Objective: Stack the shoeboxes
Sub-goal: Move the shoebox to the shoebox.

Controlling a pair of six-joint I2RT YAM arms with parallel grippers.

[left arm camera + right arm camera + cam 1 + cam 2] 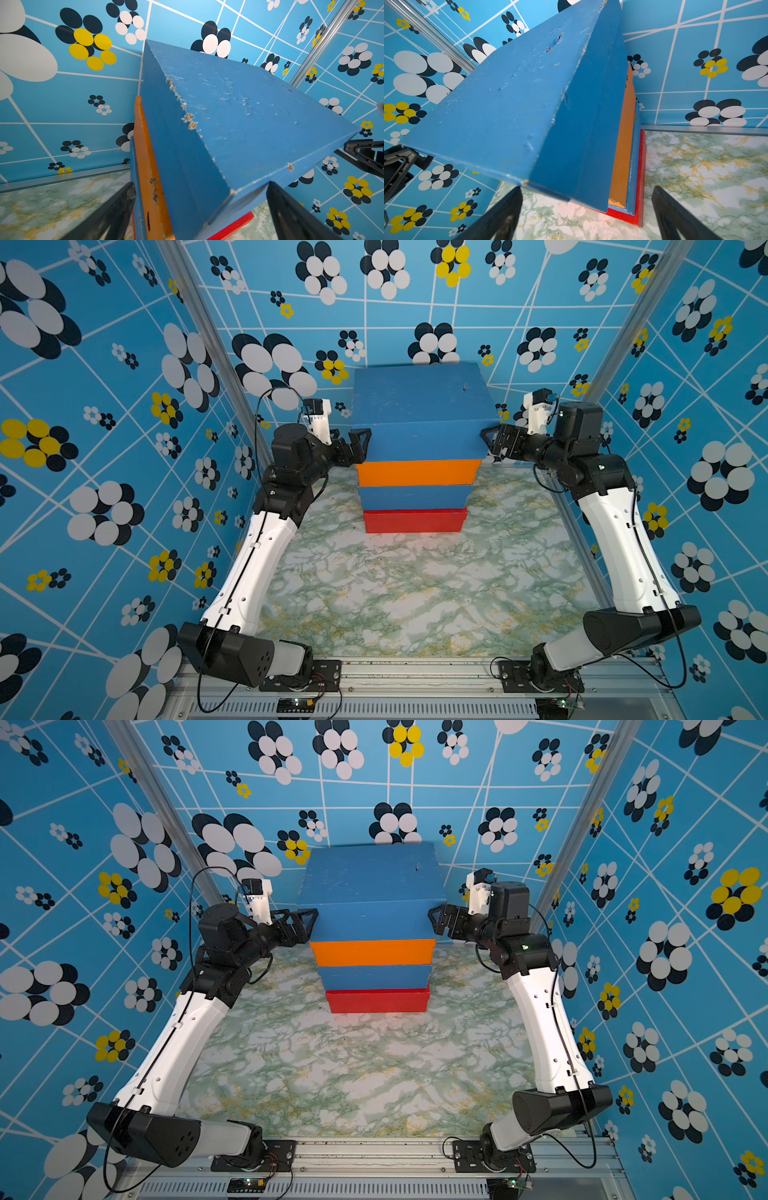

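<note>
- Plainly, in both top views four shoeboxes stand in one stack at the far middle of the tabletop (415,597), close to the back wall: red shoebox (415,521) at the bottom, lower blue shoebox (413,497) on it, orange shoebox (417,472) next, top blue shoebox (419,398) uppermost
- Also in both top views, the left arm (249,564) reaches to the stack's left side and the right arm (623,539) to its right side; the left jaws and the right jaws flank the top blue shoebox (370,882) at its near corners, spread wide, with nothing clamped; whether they touch the box cannot be told
- Left wrist view: two dark fingers (108,216) stand far apart, the near corner of the top blue shoebox (239,116) between them; its edge is chipped; the orange shoebox (145,155) and a strip of the red shoebox (234,225) show below it; the right jaws are at the far side
- Right wrist view: the fingers (500,218) are likewise wide, the top blue shoebox (508,104) looming between them; the orange shoebox (623,145), lower blue shoebox (634,166) and red shoebox (642,176) line up beneath, the red one resting on the tabletop (706,176)
</note>
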